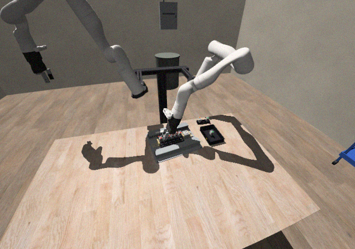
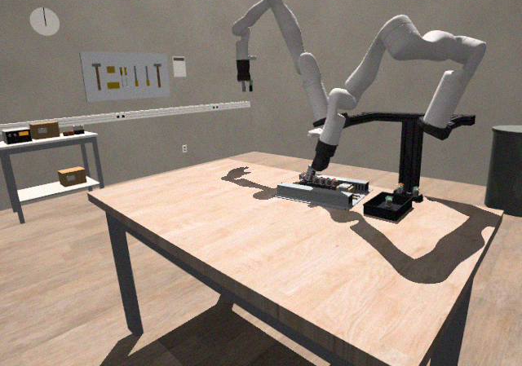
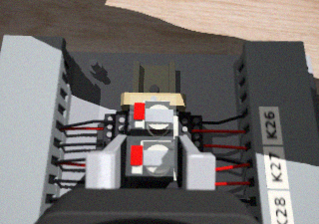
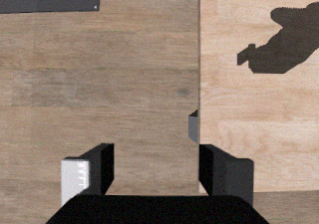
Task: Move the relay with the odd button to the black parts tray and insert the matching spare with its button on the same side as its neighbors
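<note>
the relay panel point(image 1: 167, 150) point(image 2: 314, 196) point(image 3: 30, 110) lies on the wooden table point(image 1: 172, 197) point(image 2: 253, 235) point(image 3: 224, 10) point(image 4: 259, 134), its row of relays running between two grey slotted ducts. several red buttons show along the row. the left gripper point(image 1: 165, 137) point(image 2: 309, 178) point(image 3: 152, 152) reaches down into the panel near one end of the row, its claw clamped on a red-button relay point(image 3: 155, 154). one pale finger stands on each side of its clear box. the end relay point(image 3: 152, 115), also red-buttoned, sits just beside it, and both have the button on the same side. whether the clamped one is pushed fully down is something i can't tell. black and red wires run from the sockets to the ducts, and the labels k26, k27 and part of k28 show on one duct.

beside the panel is the black parts tray point(image 1: 217, 141) point(image 2: 379, 211), with a green-button relay point(image 1: 212, 132) point(image 2: 388, 200) inside it. near the tray stands the small black rack point(image 1: 203, 122) point(image 2: 418, 198), holding an orange-button spare point(image 2: 400, 188) and a green-button spare point(image 2: 416, 191).

the right gripper point(image 1: 49, 80) point(image 2: 246, 88) point(image 4: 157, 161) hangs high, well apart from the panel, its claw wide apart with nothing between the fingers.
</note>
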Robot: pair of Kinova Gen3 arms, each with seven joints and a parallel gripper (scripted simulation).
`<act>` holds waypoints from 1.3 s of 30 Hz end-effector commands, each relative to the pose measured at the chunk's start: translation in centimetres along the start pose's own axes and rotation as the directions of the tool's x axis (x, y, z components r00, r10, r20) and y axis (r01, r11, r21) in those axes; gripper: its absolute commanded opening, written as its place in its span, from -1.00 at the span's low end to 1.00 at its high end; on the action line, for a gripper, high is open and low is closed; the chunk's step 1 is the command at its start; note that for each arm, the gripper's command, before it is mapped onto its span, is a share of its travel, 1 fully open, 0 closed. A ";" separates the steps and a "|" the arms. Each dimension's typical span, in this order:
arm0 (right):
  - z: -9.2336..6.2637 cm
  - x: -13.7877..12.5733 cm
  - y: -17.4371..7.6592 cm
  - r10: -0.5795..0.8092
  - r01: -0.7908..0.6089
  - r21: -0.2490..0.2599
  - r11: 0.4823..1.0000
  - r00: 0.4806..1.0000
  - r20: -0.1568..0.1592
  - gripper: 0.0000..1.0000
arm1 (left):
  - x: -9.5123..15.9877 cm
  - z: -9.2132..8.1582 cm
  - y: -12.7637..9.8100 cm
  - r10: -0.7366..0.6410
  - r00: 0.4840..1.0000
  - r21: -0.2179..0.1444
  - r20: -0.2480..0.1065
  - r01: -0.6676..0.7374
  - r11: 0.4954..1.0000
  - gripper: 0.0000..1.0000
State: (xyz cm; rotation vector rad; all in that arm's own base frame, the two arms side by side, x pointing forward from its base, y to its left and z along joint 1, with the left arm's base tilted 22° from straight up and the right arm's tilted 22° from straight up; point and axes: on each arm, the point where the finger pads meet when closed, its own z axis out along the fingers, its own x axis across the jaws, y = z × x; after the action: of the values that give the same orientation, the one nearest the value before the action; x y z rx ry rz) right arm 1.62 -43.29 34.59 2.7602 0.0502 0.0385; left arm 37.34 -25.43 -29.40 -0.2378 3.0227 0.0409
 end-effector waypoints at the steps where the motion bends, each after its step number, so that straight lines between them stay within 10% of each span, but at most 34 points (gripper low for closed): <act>1: 0.0 0.0 0.0 0.000 0.000 -0.001 1.000 1.000 0.000 1.00 | -0.1 0.0 -0.1 0.001 1.000 0.002 0.001 -0.001 1.000 -1.00; 39: 0.0 0.0 0.0 0.000 0.000 -0.001 1.000 1.000 0.000 1.00 | -0.1 0.4 0.1 0.001 1.000 0.002 0.001 -0.001 1.000 -1.00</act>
State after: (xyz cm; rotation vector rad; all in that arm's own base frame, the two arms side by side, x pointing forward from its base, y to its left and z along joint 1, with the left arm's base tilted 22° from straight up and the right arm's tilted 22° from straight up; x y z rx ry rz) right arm 1.62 -43.29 34.59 2.7602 0.0502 0.0385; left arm 37.36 -25.25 -29.87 -0.2377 3.0227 0.0408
